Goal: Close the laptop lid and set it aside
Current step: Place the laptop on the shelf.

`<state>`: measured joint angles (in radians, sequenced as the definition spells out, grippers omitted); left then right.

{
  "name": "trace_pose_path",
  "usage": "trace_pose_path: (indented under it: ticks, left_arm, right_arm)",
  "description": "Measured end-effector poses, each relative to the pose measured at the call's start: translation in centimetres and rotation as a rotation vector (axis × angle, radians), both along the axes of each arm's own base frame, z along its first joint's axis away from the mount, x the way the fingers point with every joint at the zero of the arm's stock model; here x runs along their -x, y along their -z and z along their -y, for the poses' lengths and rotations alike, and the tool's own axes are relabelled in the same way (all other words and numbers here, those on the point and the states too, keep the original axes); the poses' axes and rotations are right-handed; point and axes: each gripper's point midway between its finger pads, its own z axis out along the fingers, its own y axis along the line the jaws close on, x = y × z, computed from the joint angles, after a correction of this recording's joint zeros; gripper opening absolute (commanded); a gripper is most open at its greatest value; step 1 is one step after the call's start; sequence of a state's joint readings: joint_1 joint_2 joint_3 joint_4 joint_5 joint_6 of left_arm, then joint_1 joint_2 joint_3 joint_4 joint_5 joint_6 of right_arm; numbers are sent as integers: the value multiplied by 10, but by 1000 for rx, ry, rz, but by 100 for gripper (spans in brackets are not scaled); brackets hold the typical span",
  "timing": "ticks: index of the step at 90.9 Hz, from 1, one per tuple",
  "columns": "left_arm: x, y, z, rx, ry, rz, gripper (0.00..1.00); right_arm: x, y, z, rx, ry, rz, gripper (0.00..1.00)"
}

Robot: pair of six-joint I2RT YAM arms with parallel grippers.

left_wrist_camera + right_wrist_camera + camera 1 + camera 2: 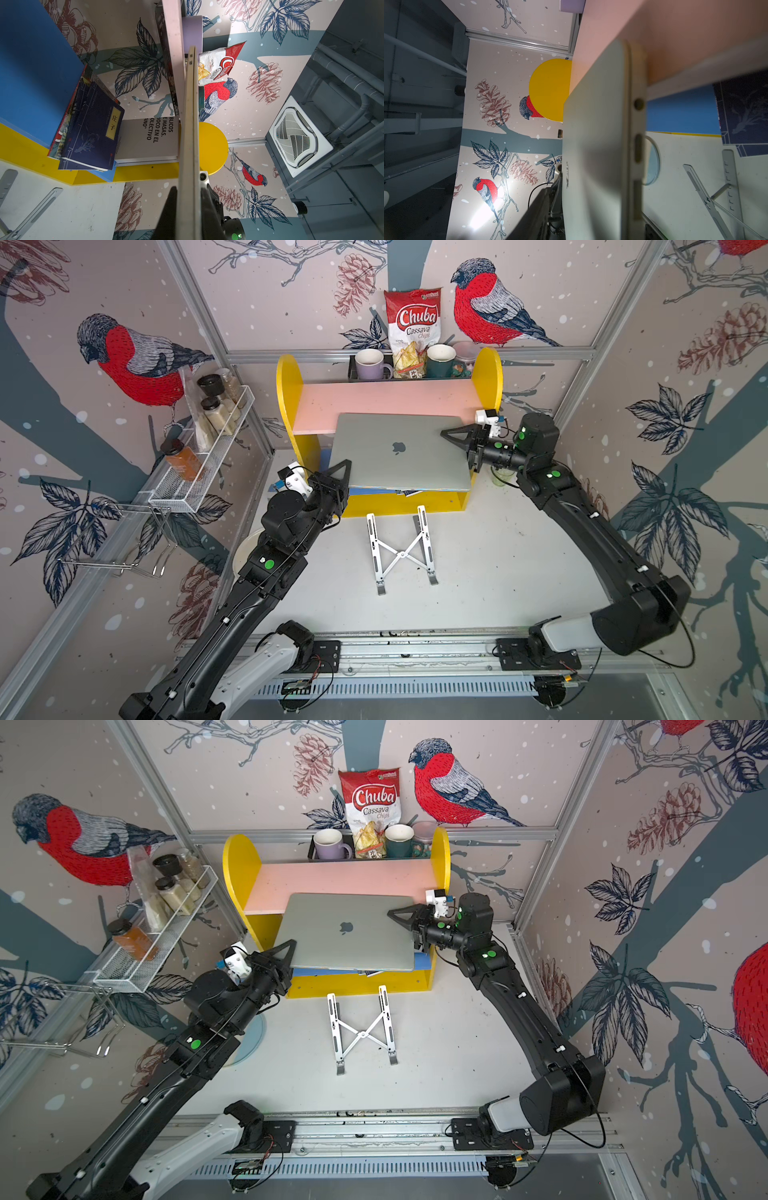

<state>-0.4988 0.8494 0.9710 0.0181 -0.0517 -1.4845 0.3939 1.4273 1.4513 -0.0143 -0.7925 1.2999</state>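
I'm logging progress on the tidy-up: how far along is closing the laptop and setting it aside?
Done: the laptop lid is shut, logo up, and clear of the folding stand. In hand: the left gripper has its jaws clamped on the near corner. The right gripper straddles the opposite edge, grip unclear, with the laptop tilted over the books in the yellow shelf. Left: set it down somewhere and release.
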Motion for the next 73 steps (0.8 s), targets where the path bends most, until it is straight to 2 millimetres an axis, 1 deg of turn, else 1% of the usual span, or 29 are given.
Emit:
trace_pose_path:
  ticks: [29,59,73]
  left_arm:
    - [-8,-3,-3,12,-32,17,0]
    - [-12,-7,-7,31,-65,29,0]
    - [-16,-7,-9,44,-86,26,0]
  right_arm:
    - [-2,-9,-3,-11,34,23,67]
    - [-1,-14,-6,-17,46,26,73]
    - [-1,-19,-7,-23,51,33,81]
